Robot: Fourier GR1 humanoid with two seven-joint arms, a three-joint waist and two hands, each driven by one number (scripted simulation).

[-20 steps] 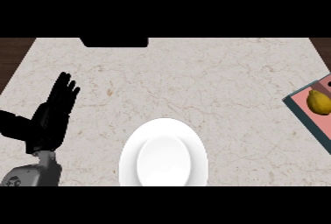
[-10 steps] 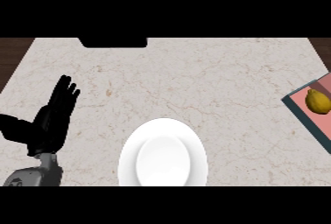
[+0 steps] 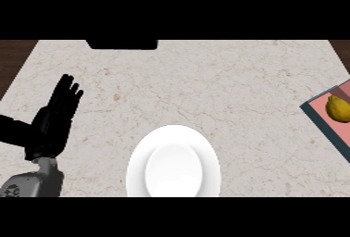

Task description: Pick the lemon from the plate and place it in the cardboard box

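Lemon sits in the box at the table's right edge. Plate is bare, and the left robot hand rests nearby, fingers straight and spread.

My left hand rests open at the view's left edge, fingers straight and pointing up. Its grey forearm enters from the lower left corner.

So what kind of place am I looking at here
Most likely a kitchen counter: a pale marbled stone top with a white plate on it, and a lemon lying in a box at the right edge. The left robot hand rests open at the left.
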